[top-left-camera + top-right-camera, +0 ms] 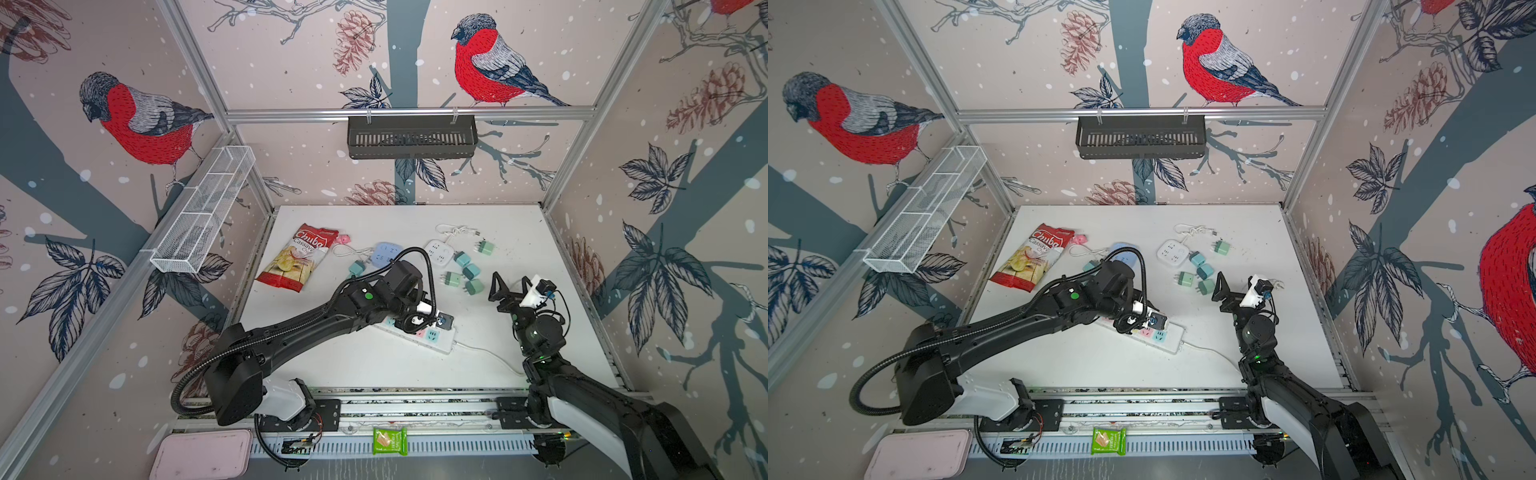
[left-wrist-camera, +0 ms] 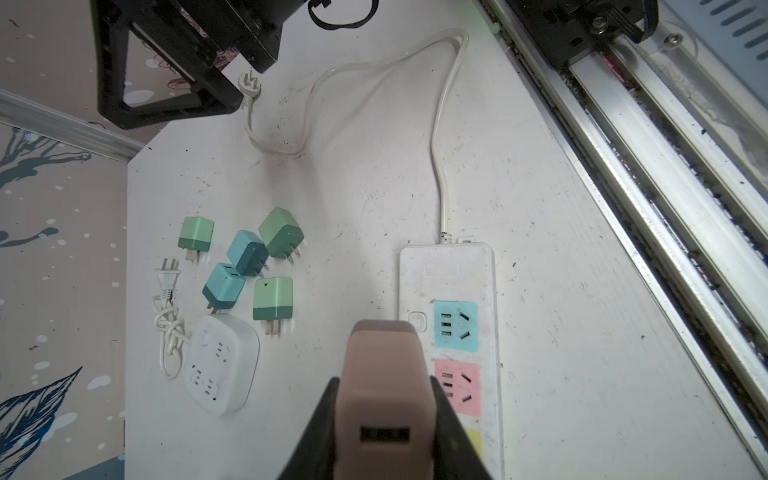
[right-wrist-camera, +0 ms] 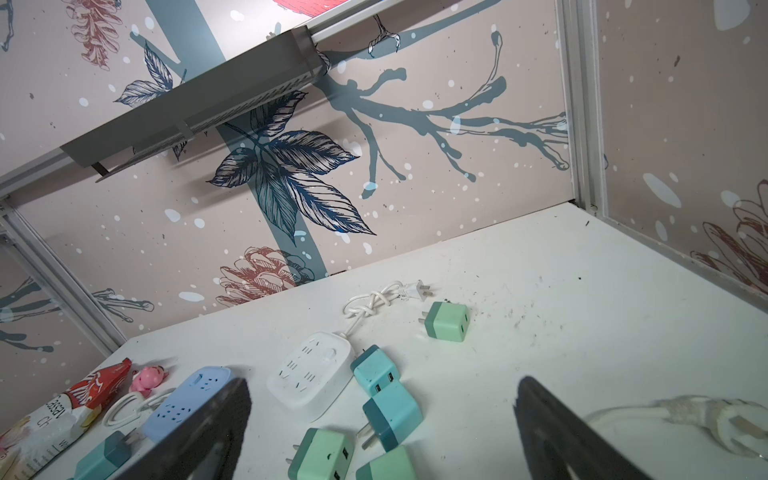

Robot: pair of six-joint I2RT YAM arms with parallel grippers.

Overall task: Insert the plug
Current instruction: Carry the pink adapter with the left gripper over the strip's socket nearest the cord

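In the left wrist view my left gripper (image 2: 384,432) is shut on a dusky pink plug cube (image 2: 382,374), its USB port facing the camera. The plug's front end hangs over the edge of the white power strip (image 2: 449,270), beside the blue socket (image 2: 456,326) and the pink socket (image 2: 459,386). Both top views show that gripper (image 1: 434,319) (image 1: 1148,321) high over the strip (image 1: 440,347) (image 1: 1169,341). My right gripper (image 1: 512,282) (image 1: 1235,284) (image 3: 382,415) stands open and empty, raised to the right of the strip.
Several loose green and teal plugs (image 1: 465,270) lie behind the strip, with a white socket cube (image 1: 438,251) and a blue one (image 1: 386,253). A chips bag (image 1: 297,259) and pink toy (image 1: 343,239) sit at the back left. The strip's cord (image 1: 486,353) trails right.
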